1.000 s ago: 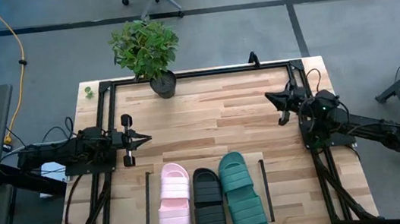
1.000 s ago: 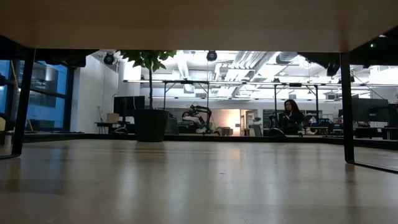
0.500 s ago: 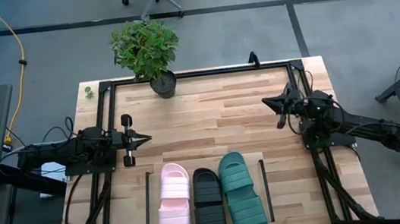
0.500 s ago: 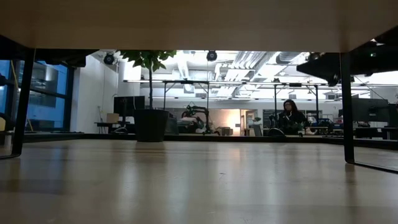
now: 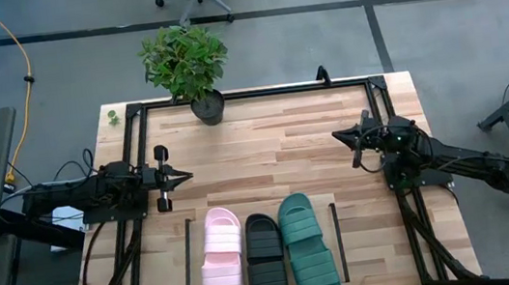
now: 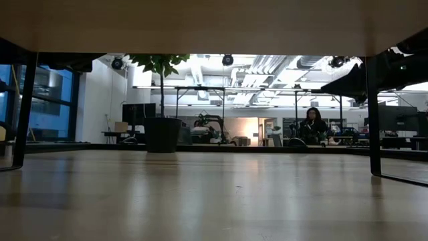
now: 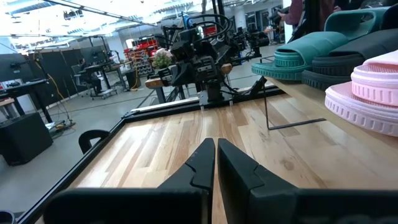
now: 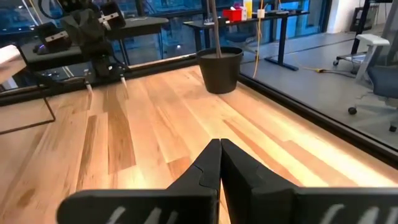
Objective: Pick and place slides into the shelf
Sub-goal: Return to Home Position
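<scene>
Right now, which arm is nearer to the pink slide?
Left. The left arm ends just past the far end of the pink slide, jaws shut; the right arm ends farther off, across the table beyond the teal slide.

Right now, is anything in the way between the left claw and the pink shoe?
No. Only bare table wood lies between the left gripper and the pink slide, which already sits on the shelf.

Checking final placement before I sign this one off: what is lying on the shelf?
On the shelf lie, side by side, the pink slide, the black slide and the teal slide. The wood beneath them is covered from view.
</scene>
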Action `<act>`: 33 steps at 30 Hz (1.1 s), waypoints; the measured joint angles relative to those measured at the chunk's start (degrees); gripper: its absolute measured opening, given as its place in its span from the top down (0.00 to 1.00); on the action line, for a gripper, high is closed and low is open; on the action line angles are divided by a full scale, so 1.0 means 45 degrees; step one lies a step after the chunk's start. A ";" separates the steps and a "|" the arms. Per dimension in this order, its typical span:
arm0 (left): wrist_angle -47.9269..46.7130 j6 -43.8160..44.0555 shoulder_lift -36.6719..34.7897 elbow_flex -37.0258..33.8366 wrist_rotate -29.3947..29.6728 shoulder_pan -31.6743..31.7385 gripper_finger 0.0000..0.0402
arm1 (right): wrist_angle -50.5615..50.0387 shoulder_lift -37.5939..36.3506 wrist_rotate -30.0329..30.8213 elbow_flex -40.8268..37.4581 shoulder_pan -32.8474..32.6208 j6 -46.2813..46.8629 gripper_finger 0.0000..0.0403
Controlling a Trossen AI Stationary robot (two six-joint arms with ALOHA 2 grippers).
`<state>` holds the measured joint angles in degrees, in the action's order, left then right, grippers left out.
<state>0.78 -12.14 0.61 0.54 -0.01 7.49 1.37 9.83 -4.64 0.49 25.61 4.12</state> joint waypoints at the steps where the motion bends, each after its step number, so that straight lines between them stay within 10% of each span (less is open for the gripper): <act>1: 0.0000 0.0000 0.0003 0.0000 0.0000 0.0003 0.98 | -0.0002 -0.0016 0.0000 0.0000 0.0000 0.0009 1.00; 33: 0.0000 -0.0002 0.0003 0.0000 -0.0003 0.0001 0.98 | -0.0094 -0.0011 0.0651 -0.0005 0.0000 0.1078 1.00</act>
<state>0.78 -12.15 0.62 0.54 -0.02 7.50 0.95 9.78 -1.72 0.47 25.61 8.97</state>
